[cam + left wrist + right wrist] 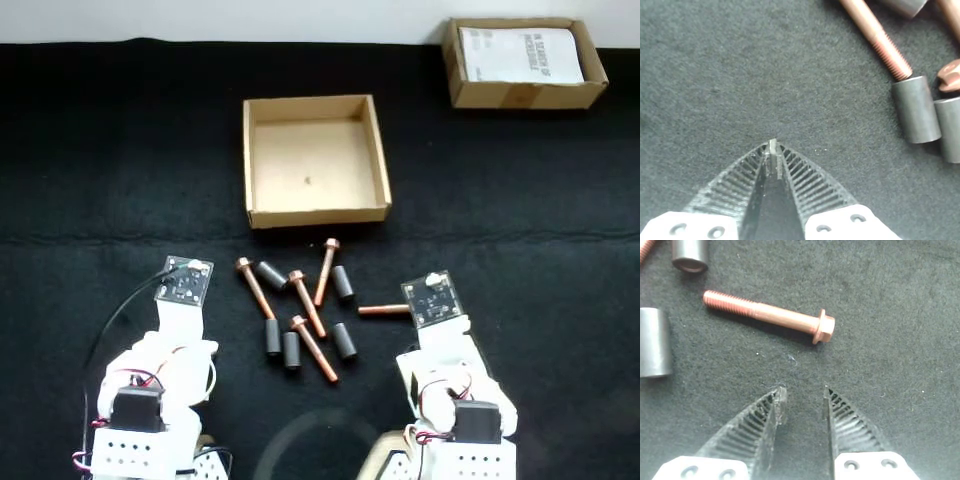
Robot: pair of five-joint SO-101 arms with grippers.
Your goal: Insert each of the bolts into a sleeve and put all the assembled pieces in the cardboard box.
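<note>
The black-clothed table point(120, 150) carries everything. The cardboard box point(315, 165) sits empty, well beyond both grippers, so nothing is assembled yet and the step in hand looks like a first pick-up. The right gripper point(803, 392) hangs close over the cloth, its fingers parted a little with nothing between them. The left gripper point(772, 150) is closed on nothing, tips touching, over bare cloth.

Just ahead of the right gripper's tips lies a bolt point(770, 316), flat and crosswise, its threaded end pointing towards the pile of parts between the arms. As it lies, its length runs the same way the jaws open, and the gap looks too narrow for that. I would widen the fingers, turn the wrist about a quarter so they straddle the smooth shank near the head, then come down. Gripping there leaves the thread free for entry.

Two sleeves point(916, 109) lie side by side, ahead of the left gripper and off to one side. It must open before taking one, best round the middle.
</note>
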